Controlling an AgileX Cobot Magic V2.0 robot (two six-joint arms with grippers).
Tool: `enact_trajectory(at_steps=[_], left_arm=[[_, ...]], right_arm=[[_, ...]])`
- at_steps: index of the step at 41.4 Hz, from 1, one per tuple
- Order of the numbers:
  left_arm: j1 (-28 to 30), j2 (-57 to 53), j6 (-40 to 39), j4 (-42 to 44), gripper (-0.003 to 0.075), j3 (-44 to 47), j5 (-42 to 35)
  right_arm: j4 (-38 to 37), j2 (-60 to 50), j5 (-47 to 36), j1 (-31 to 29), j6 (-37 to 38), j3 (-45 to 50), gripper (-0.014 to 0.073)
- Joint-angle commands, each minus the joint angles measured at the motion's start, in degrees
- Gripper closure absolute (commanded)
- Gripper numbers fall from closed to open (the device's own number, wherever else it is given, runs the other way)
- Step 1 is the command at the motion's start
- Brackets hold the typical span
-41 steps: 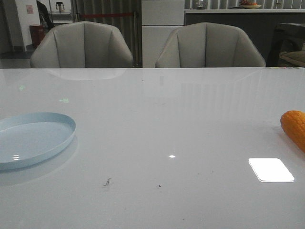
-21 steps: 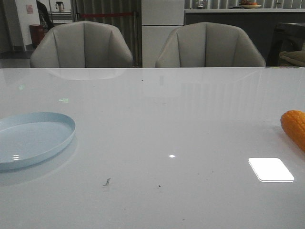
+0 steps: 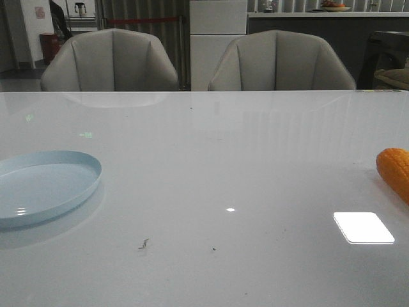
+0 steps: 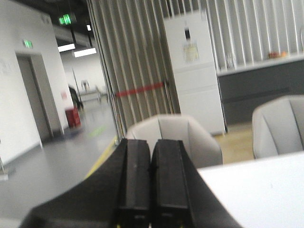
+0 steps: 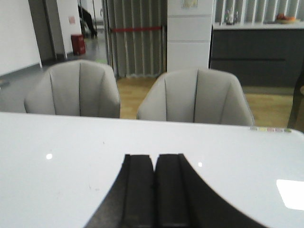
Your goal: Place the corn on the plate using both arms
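Still: corn point(image 3: 396, 171) at table point(image 3: 217, 166) right edge, plate point(image 3: 45, 187) left edge; left gripper point(image 4: 151, 164), right gripper point(image 5: 155, 178) jaws pressed together.

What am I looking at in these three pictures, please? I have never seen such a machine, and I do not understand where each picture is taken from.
This is a robot with two arms, and each arm ends in a gripper, a simple two-finger hand. The wide picture comes from a camera that looks forward over the white table. On the table, at the left, lies a pale blue plate, and at the far right edge an orange corn, partly cut off by the picture. Two grey chairs stand behind the table.

The other two pictures come from cameras on the wrists. The dark shapes at the bottom are the fingers. The left gripper and the right gripper are both shut, fingers pressed together, and hold nothing. The corn is not on the plate yet.
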Motion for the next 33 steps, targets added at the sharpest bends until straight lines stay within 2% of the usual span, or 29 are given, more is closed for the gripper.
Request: enact_trajectory(at_steps=[1, 8, 19, 23, 26, 28, 30, 33], left_arm=[[-0.35, 8.31, -0.49, -0.14, 0.0631, -3.12, -2.96], [-0.35, 19.68, -0.49, -0.14, 0.0631, -3.13, -3.03], [-0.35, 29.55, -0.49, -0.14, 0.0624, -3.13, -3.12], [-0.35, 31.07, -0.49, -0.14, 0.0526, -3.13, -3.01], [-0.35, 31.85, -0.49, 0.08, 0.0396, -3.13, -3.01], [-0.35, 32.65, -0.49, 0.19, 0.0260, -3.13, -3.01], [-0.35, 33.38, -0.49, 0.06, 0.0158, -3.13, -3.42], [-0.35, 34.71, -0.49, 0.06, 0.0090, -3.13, -5.37]], right_arm=[[-0.73, 7.75, -6.39, -0.27, -0.39, -2.72, 0.0530], [-0.73, 17.40, -10.27, -0.39, -0.39, -2.72, 0.0530], [-0.73, 29.48, -11.08, -2.45, -0.33, -2.72, 0.0529], [-0.73, 31.32, -9.85, -3.08, -0.33, -2.79, 0.0476], [-0.73, 32.56, -8.18, -3.25, -0.33, -2.79, 0.0335], [-0.73, 33.18, -6.84, -3.25, -0.33, -2.79, 0.0227], [-0.73, 33.84, -6.53, -3.25, -0.33, -2.79, 0.0105], [-0.73, 34.51, -7.20, -3.25, -0.33, -2.79, -0.0013]])
